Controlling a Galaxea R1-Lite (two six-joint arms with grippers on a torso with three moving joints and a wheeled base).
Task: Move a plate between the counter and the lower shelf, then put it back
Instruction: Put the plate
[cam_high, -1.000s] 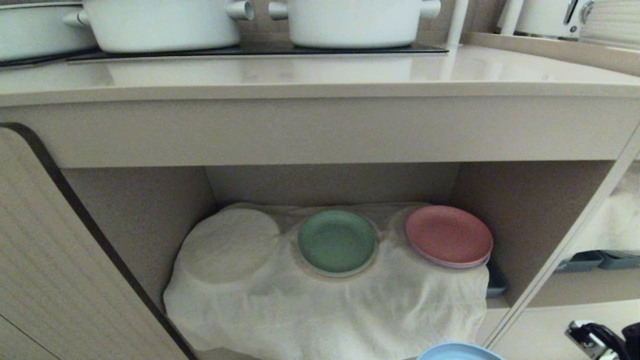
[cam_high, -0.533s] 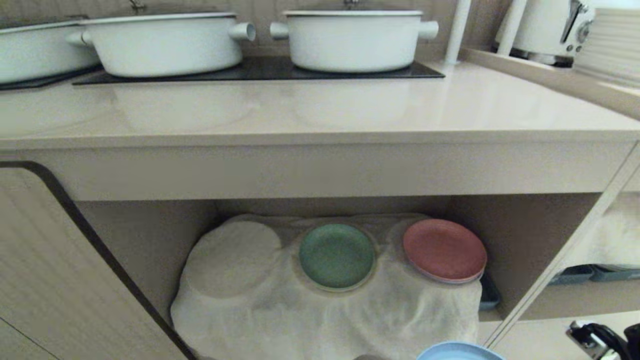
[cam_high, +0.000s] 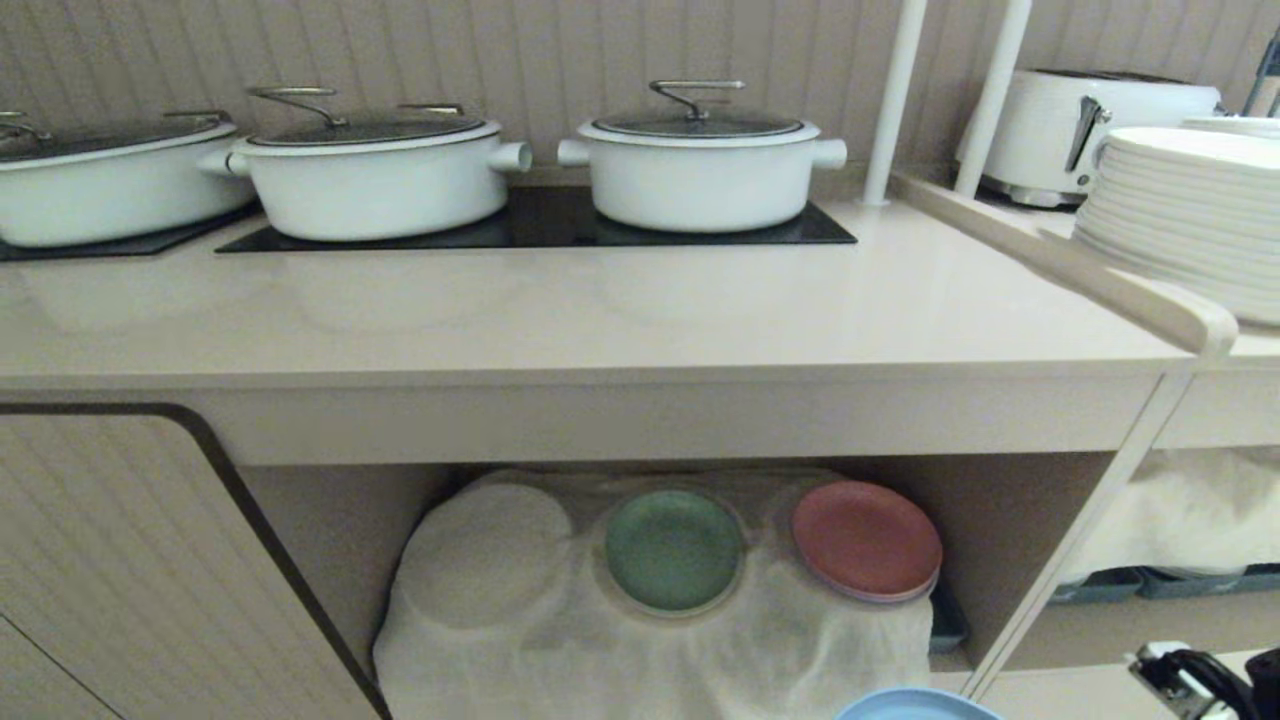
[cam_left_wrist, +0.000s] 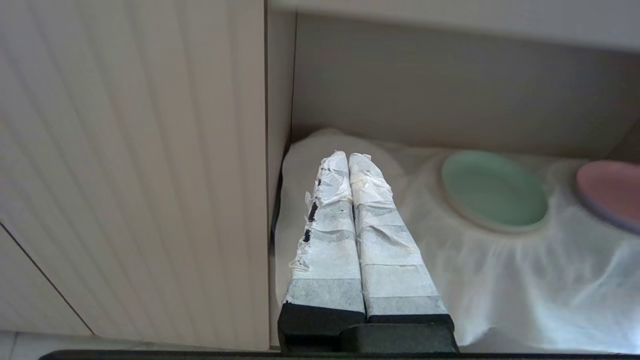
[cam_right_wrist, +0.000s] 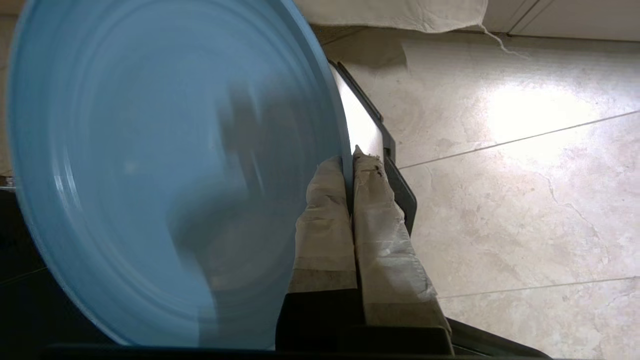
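The right gripper (cam_right_wrist: 348, 160) is closed on the rim of the plate (cam_right_wrist: 165, 165), the edge being pinched between its two tape-wrapped fingers (cam_right_wrist: 325, 220). The light-blue plate is held low, out in front of the cabinet and over a pale tiled floor (cam_right_wrist: 525, 165); in the head view only a sliver of its rim is seen at the near edge, right of centre, with part of the right arm's dark hardware (cam_high: 1195, 680) at the near right corner. The plate is thus neither on the desk (cam_high: 600, 310) nor on the lower shelf (cam_high: 1000, 520).

The left gripper (cam_left_wrist: 348, 160) is seen with its taped fingers pressed together and nothing between them; it is held in front of the left part of the lower shelf, beside the ribbed cabinet door (cam_left_wrist: 130, 165).

On the lower shelf a white cloth (cam_high: 600, 650) is draped over the floor and hangs over the front. A green plate (cam_high: 673, 550) is set at the middle of the cloth and a pink plate (cam_high: 865, 540) to its right, apart from it; a round bulge under the cloth is seen to the left.

On the desk above, three white lidded pots (cam_high: 705, 165) are stood on black cooktop panels (cam_high: 540, 225) at the far side. A stack of white plates (cam_high: 1190, 215) and a white toaster (cam_high: 1090, 125) are found at the far right.
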